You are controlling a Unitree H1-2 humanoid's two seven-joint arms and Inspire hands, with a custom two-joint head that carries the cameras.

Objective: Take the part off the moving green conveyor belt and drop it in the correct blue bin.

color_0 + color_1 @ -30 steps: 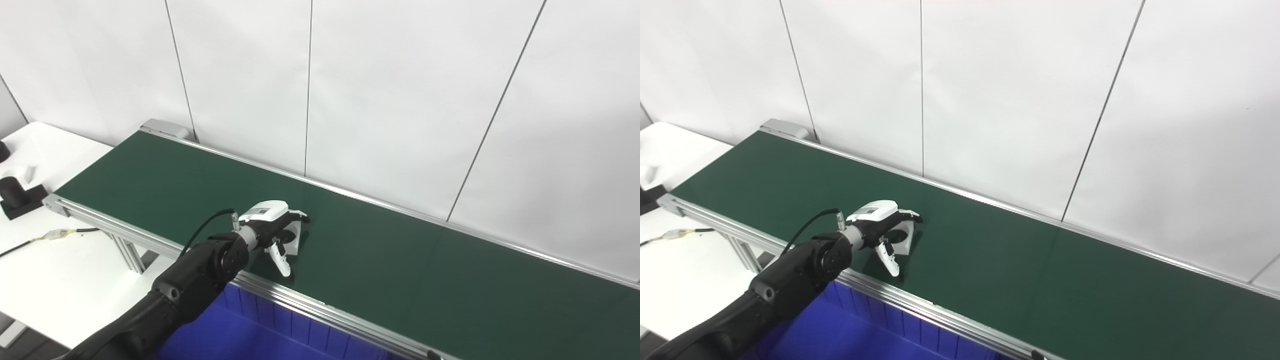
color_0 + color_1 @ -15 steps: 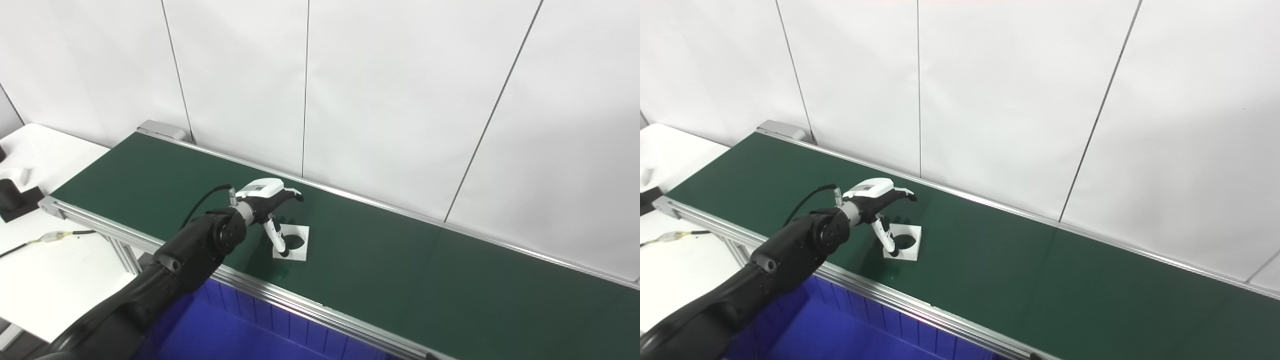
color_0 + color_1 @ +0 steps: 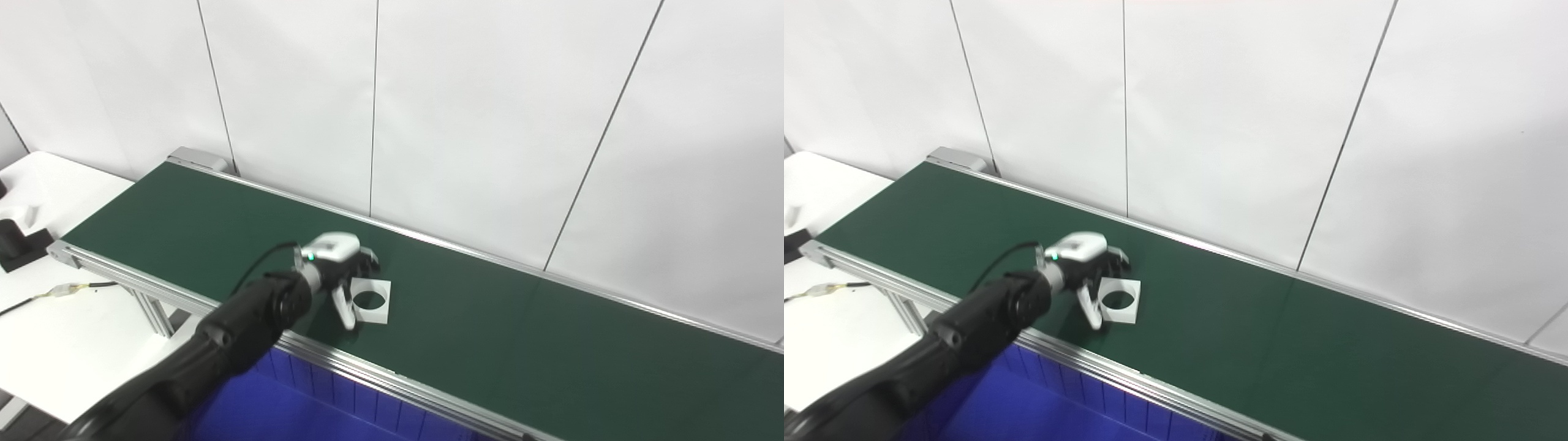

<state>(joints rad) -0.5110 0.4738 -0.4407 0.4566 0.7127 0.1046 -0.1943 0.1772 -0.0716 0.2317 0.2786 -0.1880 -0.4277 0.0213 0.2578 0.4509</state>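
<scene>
The part is a flat white square plate with a round hole, lying on the green conveyor belt near its front rail. My left hand is low over the belt at the part's left edge. Its thumb reaches down beside the near-left corner and its dark fingers sit by the far-left corner. The fingers stand apart and the part looks flat on the belt, not lifted. The hand is slightly blurred. My right hand is out of view. In the right eye view the part sits just right of the hand.
A blue bin with ribbed walls sits below the belt's front rail. A white table at left carries a black block and a cable. A white panelled wall runs behind the belt.
A second ago the hand lay over the part. It then rose off it, leaving the part flat, and has now dropped back at its left edge. The part has drifted slightly right.
</scene>
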